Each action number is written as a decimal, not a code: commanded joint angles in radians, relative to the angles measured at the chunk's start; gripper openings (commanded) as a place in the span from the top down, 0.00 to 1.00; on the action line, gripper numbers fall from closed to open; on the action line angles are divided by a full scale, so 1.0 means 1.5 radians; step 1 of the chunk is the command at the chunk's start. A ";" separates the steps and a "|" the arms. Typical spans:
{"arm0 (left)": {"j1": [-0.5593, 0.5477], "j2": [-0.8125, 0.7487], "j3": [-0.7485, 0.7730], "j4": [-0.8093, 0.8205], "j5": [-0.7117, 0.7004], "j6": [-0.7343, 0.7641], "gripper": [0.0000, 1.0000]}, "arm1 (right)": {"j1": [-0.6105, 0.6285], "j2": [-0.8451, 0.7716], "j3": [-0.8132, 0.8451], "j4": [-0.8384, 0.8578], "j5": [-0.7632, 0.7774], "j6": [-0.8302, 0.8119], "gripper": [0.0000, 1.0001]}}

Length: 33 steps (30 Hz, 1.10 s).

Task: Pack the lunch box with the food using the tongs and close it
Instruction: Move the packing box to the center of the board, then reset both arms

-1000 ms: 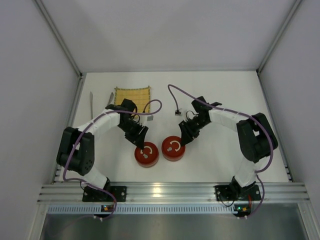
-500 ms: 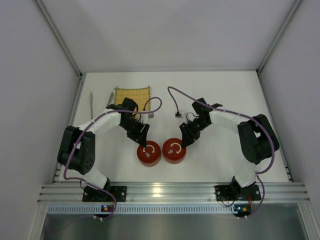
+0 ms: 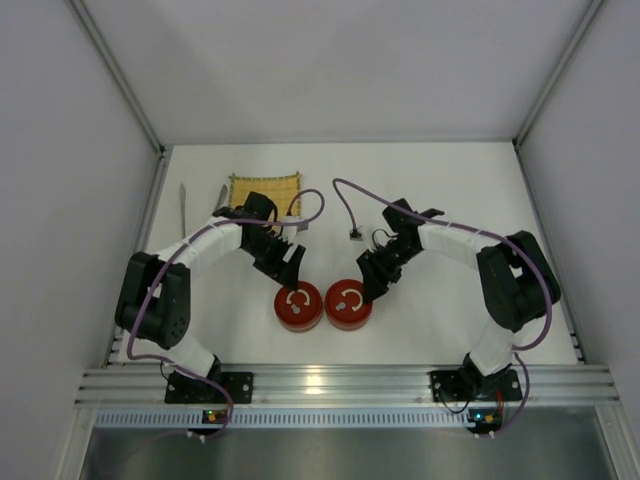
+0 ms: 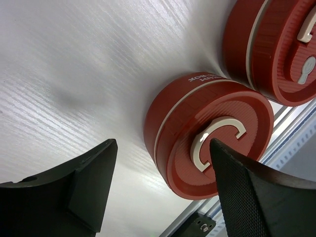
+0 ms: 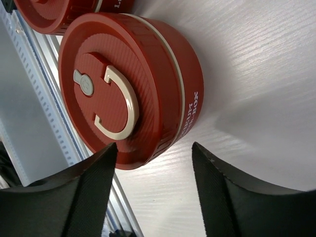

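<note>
The lunch box shows as two red round containers with lids on and cream C-shaped handles, side by side near the front: the left one [image 3: 298, 306] [image 4: 212, 138] and the right one [image 3: 348, 303] [image 5: 128, 84]. My left gripper [image 3: 289, 266] [image 4: 163, 148] hovers open just behind the left container, holding nothing. Just behind the right container, my right gripper [image 3: 371, 279] [image 5: 154, 148] is open and holds nothing too. The silvery tongs [image 3: 184, 205] lie at the far left by the wall. No food is in view.
A yellow woven mat [image 3: 265, 190] lies at the back left, partly under the left arm, with a short silvery piece [image 3: 220, 196] beside it. A small cabled camera is mounted on the arm behind the right gripper. An aluminium rail [image 3: 330, 382] runs along the front edge.
Both grippers have opened and let go of the red containers' lids, then drawn back a little. The left container ended slightly nearer the right one.
</note>
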 commanded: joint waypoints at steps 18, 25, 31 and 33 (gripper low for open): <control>0.204 -0.199 0.195 0.044 0.102 -0.124 0.02 | -0.209 -0.196 0.173 0.138 -0.021 0.195 0.01; 0.348 -0.162 0.173 0.059 0.124 -0.153 0.02 | -0.319 -0.171 0.151 0.160 0.119 0.174 0.01; 0.446 -0.099 0.108 0.113 0.096 -0.113 0.02 | -0.421 -0.127 0.063 0.242 0.144 0.163 0.01; 0.469 -0.092 0.091 0.127 0.083 -0.092 0.02 | -0.435 -0.120 0.051 0.258 0.159 0.159 0.01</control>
